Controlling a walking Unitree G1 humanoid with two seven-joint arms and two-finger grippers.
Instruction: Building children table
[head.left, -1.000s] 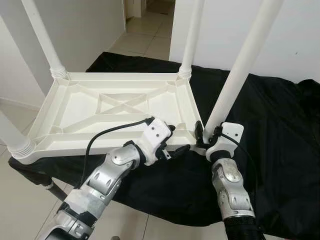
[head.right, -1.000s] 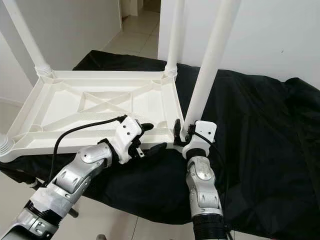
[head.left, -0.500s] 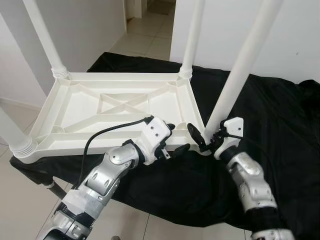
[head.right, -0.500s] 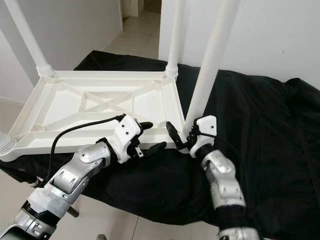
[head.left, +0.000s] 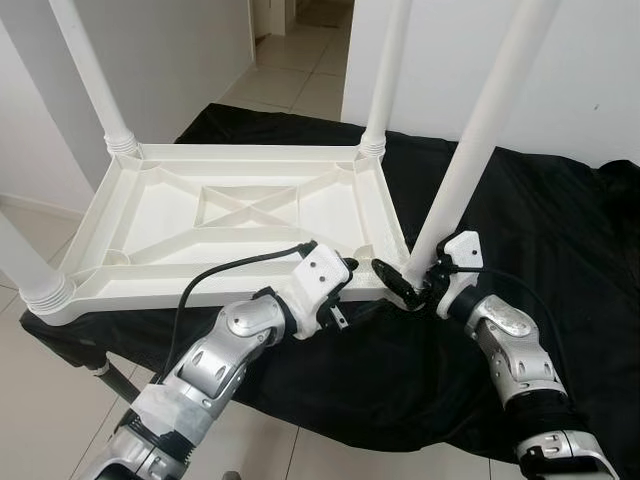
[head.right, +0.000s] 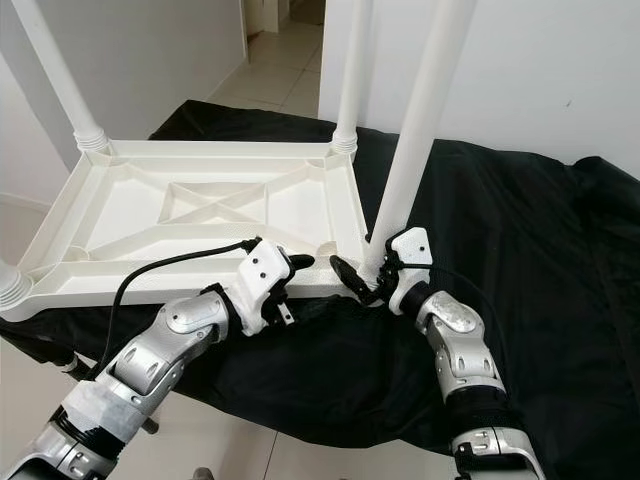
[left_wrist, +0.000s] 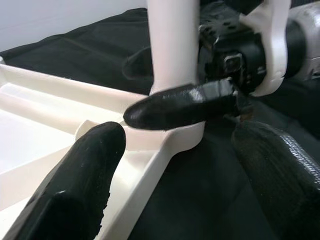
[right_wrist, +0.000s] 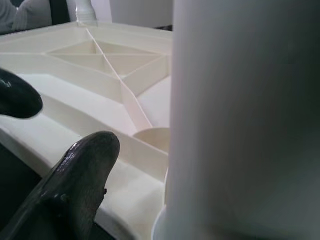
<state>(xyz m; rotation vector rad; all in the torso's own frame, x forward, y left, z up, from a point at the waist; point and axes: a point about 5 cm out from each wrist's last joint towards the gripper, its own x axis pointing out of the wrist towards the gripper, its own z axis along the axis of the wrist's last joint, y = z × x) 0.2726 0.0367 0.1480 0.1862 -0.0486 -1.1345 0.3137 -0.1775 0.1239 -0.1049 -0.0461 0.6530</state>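
We see a white plastic children's table (head.left: 235, 215) lying upside down on a black cloth (head.left: 560, 260), its ribbed underside facing up. The cloth covers a low surface that we cannot make out. White legs stand up from its corners: one far leg (head.left: 95, 85) at about 10 o'clock, another far leg (head.left: 385, 75) at about 12 o'clock, a short piece of leg (head.left: 25, 275) at about 8 o'clock, and the near leg (head.left: 475, 150) at about 3 o'clock, standing in the corner closest to us.

Our right hand (head.left: 405, 284) is at the foot of that near leg. Its fingers are spread wide. One black finger (head.left: 392, 278) reaches along the table's near edge, just beside the corner. In the right wrist view the near leg (right_wrist: 245, 120) is very close, and one finger (right_wrist: 75, 180) lies next to the edge. We cannot tell if the hand is touching the leg.

Our left hand (head.right: 300, 285) is at the near edge of the table, at about 6 o'clock, a little way from the right hand. Its fingers are wide too, one finger (left_wrist: 80, 185) over the rim and the other below it on the cloth side. A black cable (head.left: 235, 265) curves from its wrist.

Past the cloth we see white walls (head.left: 170, 50) and a tiled floor (head.left: 290, 60) leading away through a doorway.
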